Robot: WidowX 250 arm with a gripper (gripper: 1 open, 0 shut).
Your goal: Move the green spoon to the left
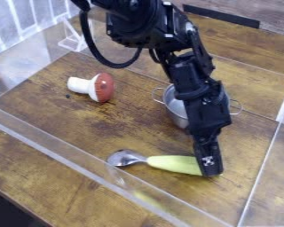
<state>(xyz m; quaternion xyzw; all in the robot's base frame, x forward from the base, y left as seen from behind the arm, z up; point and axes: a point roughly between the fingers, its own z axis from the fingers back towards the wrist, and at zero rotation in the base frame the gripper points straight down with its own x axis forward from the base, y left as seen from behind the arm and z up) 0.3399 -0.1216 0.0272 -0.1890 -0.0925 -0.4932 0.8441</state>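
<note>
A robot test cell — a wooden tabletop (61, 177) fenced by clear acrylic walls (61, 146), with a toy mushroom (95, 86) at left.

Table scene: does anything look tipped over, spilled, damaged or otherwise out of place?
Only the mushroom: it lies on its side on the table, stem pointing left. The spoon lies flat under the gripper, and the pot stands upright. No spill or damage shows.

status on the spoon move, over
Gripper down at the handle end of the green spoon, grip unclear. Spoon flat on the table, not yet moved left. Toy mushroom farther left and back, off the path.
</note>
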